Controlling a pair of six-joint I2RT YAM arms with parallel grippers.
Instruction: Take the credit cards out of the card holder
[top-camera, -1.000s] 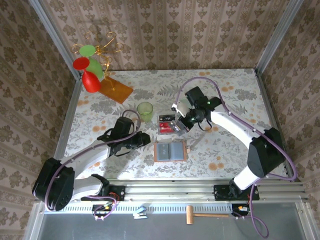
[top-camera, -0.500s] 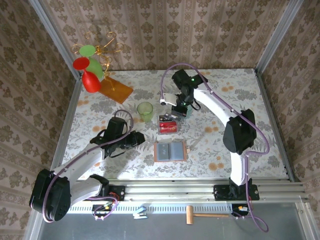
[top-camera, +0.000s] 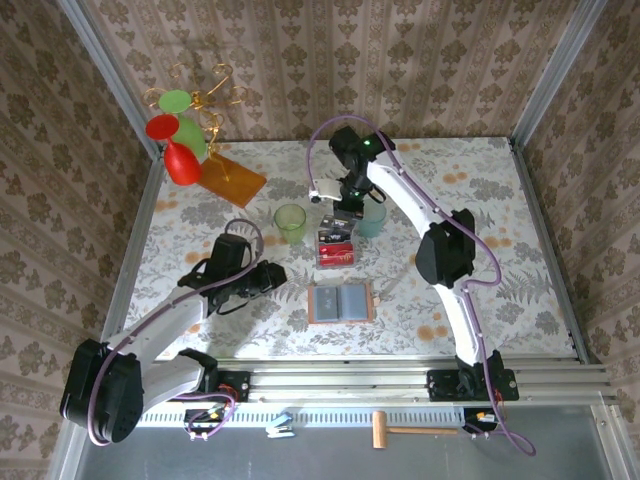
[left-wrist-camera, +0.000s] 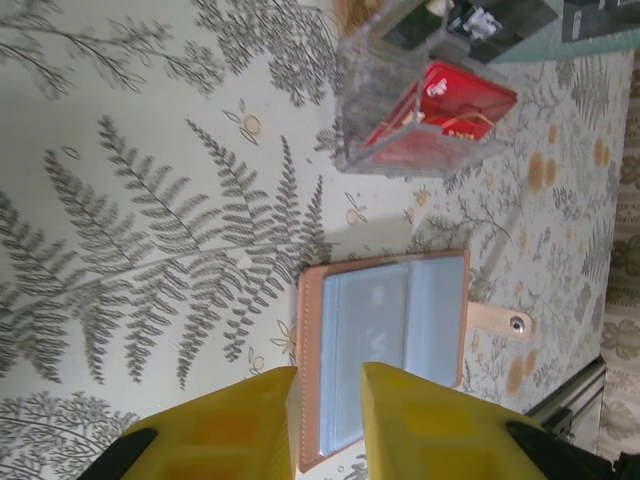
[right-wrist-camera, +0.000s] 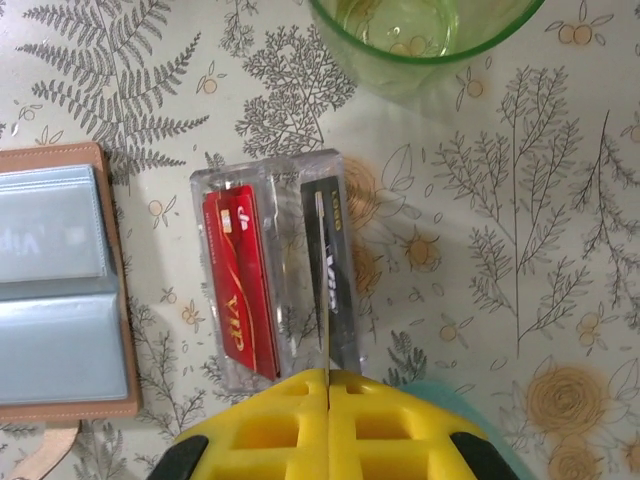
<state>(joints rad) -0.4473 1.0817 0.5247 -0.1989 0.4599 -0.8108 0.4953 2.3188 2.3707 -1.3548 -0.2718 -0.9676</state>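
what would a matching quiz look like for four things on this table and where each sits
1 red rectangular card
2 tan leather folding card holder
3 green translucent cup
4 orange flat board

a far left of the table
b lying open, panels up
c inside the clear plastic box
d upright beside that box

pairs: 1-c, 2-b, 3-d, 4-a

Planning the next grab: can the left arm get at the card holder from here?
Likely yes. The left gripper is open and points at the card holder, which lies unfolded just ahead of it. The clear tray sits beyond the holder, out of the way.
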